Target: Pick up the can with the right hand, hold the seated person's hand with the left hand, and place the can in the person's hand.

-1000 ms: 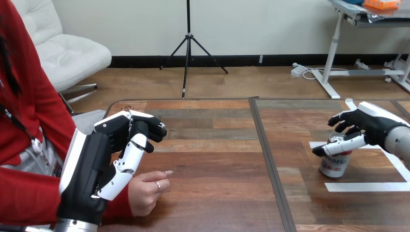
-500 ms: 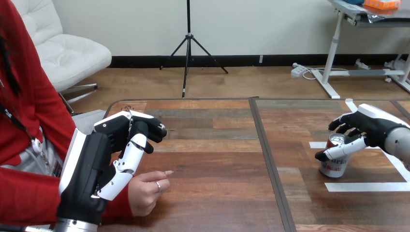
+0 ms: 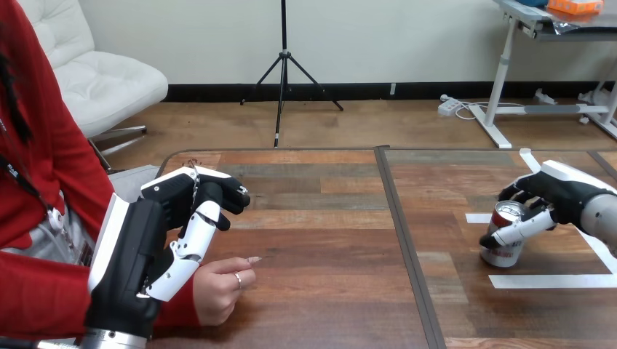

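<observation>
A wooden surface (image 3: pixel 327 291) of mixed brown planks is seen spread across the view. It is divided by a dark strip (image 3: pixel 407 247), which runs from the far edge to the near edge, right of centre. On the right part, a rough box is outlined by strips of white tape (image 3: pixel 553 281) laid flat on the wood.
</observation>
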### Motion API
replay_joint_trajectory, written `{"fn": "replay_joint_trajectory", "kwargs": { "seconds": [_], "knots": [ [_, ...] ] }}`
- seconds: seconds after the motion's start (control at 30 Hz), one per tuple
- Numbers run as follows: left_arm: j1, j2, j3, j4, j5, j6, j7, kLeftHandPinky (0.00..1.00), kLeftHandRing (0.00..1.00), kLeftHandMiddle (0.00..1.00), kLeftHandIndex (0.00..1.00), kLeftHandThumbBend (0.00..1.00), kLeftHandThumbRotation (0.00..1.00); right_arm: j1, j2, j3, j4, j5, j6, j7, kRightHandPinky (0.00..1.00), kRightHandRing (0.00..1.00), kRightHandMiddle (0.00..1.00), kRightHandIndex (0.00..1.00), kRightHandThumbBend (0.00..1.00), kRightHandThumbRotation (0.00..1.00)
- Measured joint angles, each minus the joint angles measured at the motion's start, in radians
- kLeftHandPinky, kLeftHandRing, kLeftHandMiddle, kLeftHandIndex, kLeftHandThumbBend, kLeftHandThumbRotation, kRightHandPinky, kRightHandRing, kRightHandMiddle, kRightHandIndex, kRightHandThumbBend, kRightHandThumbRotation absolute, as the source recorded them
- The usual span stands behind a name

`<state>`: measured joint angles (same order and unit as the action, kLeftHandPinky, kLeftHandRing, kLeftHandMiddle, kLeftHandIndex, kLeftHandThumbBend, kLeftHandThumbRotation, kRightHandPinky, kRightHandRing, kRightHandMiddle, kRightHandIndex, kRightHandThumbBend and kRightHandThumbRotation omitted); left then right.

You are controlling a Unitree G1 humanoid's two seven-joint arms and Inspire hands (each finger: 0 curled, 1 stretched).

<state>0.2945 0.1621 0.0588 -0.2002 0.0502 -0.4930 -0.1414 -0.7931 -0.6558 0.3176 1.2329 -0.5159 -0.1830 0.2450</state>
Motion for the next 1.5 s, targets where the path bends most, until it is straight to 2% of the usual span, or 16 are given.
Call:
{"fn": "replay_joint_trajectory", "kwargs": {
  "seconds": [0.4, 0.83, 1.1, 1.5],
  "knots": [
    [0.0, 0.0, 0.001, 0.0, 0.0, 0.0, 0.001, 0.47, 0.56, 0.56, 0.53, 0.09, 0.65, 0.0, 0.0, 0.002, 0.002, -0.009, 0.004, 0.002, 0.65, 0.76, 0.8, 0.78, 1.0, 0.26],
    [0.0, 0.0, 0.001, 0.0, 0.003, 0.0, 0.002, 0.46, 0.56, 0.56, 0.53, 0.09, 0.65, 0.0, 0.0, 0.009, 0.003, -0.016, 0.01, -0.001, 0.67, 0.74, 0.76, 0.74, 1.0, 0.21],
    [0.001, 0.0, 0.001, -0.001, 0.003, 0.0, 0.002, 0.46, 0.56, 0.55, 0.52, 0.09, 0.64, 0.001, 0.0, 0.009, 0.008, -0.016, 0.001, -0.034, 0.63, 0.67, 0.69, 0.66, 1.0, 0.14],
    [0.009, 0.001, 0.001, -0.006, 0.005, 0.01, 0.002, 0.46, 0.56, 0.56, 0.53, 0.08, 0.64, 0.001, 0.0, 0.009, 0.014, -0.013, -0.022, -0.079, 0.56, 0.59, 0.6, 0.55, 0.84, 0.03]
  ]
}}
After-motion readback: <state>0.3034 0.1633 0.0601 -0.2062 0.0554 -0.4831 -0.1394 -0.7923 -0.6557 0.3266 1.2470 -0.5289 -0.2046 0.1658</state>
